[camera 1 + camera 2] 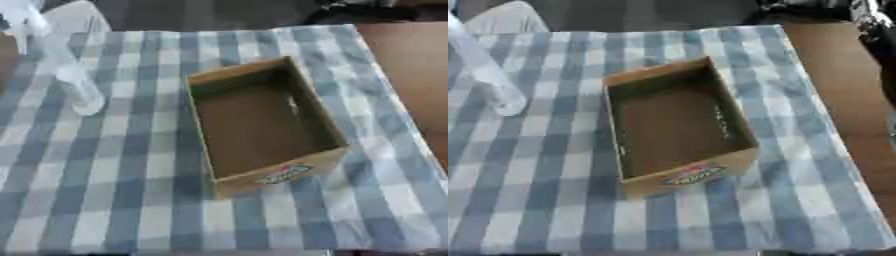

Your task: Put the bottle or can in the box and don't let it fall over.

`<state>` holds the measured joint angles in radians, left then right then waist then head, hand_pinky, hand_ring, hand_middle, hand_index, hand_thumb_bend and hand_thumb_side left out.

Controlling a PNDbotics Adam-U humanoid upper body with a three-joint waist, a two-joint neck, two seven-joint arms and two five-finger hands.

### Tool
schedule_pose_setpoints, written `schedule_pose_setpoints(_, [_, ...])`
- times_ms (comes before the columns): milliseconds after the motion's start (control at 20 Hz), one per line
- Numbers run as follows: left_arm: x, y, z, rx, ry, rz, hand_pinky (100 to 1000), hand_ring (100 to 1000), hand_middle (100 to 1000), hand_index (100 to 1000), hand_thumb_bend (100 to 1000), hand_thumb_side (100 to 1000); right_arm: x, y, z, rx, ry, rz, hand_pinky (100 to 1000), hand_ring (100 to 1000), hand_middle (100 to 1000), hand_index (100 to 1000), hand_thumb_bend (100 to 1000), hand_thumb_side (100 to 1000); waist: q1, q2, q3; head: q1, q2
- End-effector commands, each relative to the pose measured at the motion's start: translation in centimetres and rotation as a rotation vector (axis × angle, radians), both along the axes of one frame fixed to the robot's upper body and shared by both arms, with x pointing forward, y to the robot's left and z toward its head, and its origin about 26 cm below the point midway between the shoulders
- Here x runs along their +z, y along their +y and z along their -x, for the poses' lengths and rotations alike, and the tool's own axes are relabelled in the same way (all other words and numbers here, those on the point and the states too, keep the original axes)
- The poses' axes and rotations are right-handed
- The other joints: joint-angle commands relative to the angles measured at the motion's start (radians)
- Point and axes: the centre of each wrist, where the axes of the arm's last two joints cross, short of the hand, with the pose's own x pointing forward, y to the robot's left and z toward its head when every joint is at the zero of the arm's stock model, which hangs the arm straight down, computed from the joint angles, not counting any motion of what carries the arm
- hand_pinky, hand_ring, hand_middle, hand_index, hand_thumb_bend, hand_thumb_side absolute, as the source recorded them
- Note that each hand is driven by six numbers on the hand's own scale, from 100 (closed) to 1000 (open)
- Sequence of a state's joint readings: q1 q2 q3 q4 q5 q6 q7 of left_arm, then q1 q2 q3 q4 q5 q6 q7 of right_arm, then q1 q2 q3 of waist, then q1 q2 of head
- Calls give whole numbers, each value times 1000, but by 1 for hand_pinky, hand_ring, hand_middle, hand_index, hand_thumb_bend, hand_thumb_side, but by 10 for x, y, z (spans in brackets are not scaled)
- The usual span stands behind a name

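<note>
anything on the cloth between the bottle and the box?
Nothing visible. The clear bottle stands left of the open cardboard box, with only bare checked tablecloth between them. The box looks empty inside. The right hand is partly in view.

Clear bottle point(487, 80) beside open box point(677, 125)

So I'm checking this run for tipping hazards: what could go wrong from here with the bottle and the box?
The clear bottle stands tall and narrow on the checked cloth, left of the open cardboard box, so a sideways bump while grasping could topple it. It is see-through and hard to make out against the cloth, so a hand might misjudge it. The box's walls are high, and the bottle's base could catch the rim and tip. The right hand is partly in view.
</note>
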<state>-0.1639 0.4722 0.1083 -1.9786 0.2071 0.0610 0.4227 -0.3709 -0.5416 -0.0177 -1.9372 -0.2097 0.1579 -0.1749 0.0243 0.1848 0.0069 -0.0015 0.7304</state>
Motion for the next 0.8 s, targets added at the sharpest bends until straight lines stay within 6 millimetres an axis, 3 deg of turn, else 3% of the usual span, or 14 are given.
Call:
schedule_pose_setpoints(50, [11, 12, 2, 24, 11, -69, 440, 659, 652, 748, 100, 656, 8, -4, 2, -17, -21, 21, 916, 1000, 1000, 888, 100, 523, 1, -22, 0, 4, -1])
schedule_pose_setpoints(400, [11, 39, -10, 21, 219, -204, 471, 692, 711, 773, 100, 714, 6, -6, 2, -22, -5, 24, 915, 1000, 1000, 886, 100, 523, 1, -28, 2, 1, 7])
schedule_pose_setpoints(550, [14, 44, -16, -5, 270, -234, 475, 709, 750, 797, 100, 752, 6, -5, 2, -19, 0, 23, 915, 1000, 1000, 885, 100, 523, 0, -29, 0, -2, 3])
schedule_pose_setpoints(800, [11, 48, -26, -12, 344, -206, 466, 692, 728, 770, 100, 739, 6, -4, 2, -17, 3, 21, 914, 1000, 1000, 884, 100, 524, -2, -27, -3, 0, -5])
